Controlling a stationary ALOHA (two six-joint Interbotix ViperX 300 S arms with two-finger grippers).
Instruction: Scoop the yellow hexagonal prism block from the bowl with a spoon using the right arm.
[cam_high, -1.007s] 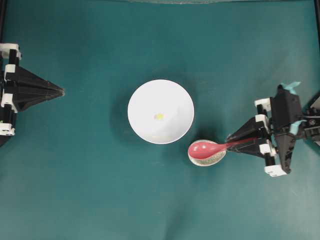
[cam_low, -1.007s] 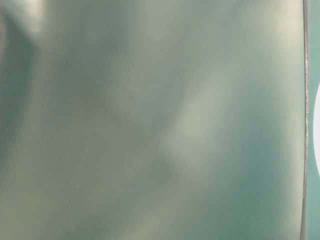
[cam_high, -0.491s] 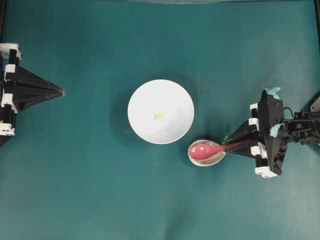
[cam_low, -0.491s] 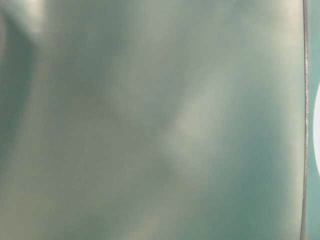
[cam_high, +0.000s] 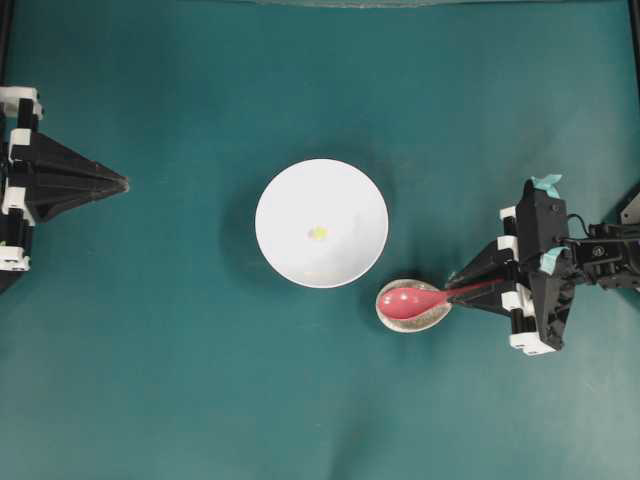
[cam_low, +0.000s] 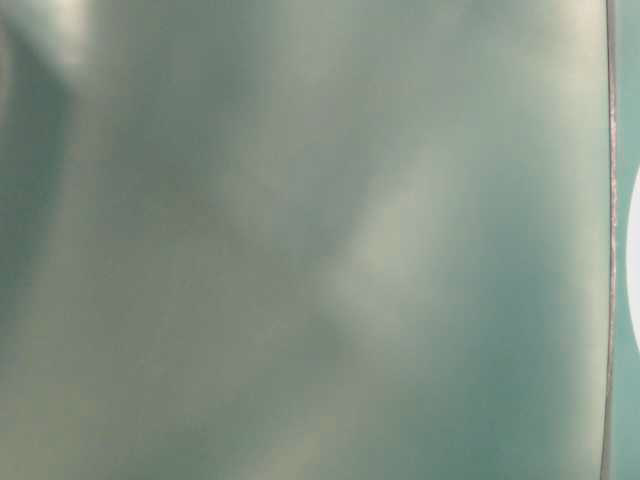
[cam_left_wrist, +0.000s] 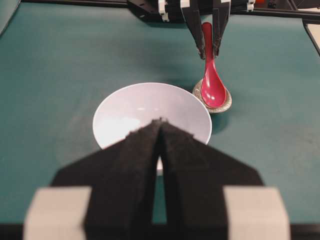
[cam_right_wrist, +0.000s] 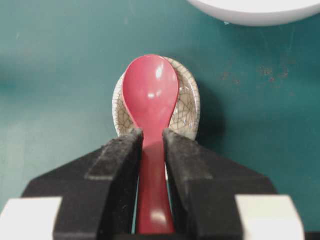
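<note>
Since a second ago your right gripper (cam_high: 462, 288) has been sinking a little at the spoon (cam_right_wrist: 150, 100), its jaws now flanking the handle — pinching or merely framing it, you cannot tell. The scoop is resting in the speckled dish (cam_right_wrist: 186, 107), just beside the bowl (cam_high: 280, 200), where the yellow hexagonal prism block (cam_high: 318, 233) is lying. Beyond, open cloth is spreading wide — the left gripper (cam_high: 122, 183) is waiting pressed together.

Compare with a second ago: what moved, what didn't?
The right gripper sank slightly at the spoon handle, its body rolling a little; its fingers now flank the handle. Whether they clamp it is unclear. The spoon lies in the small dish as before. Bowl, yellow block and left gripper unchanged.
</note>
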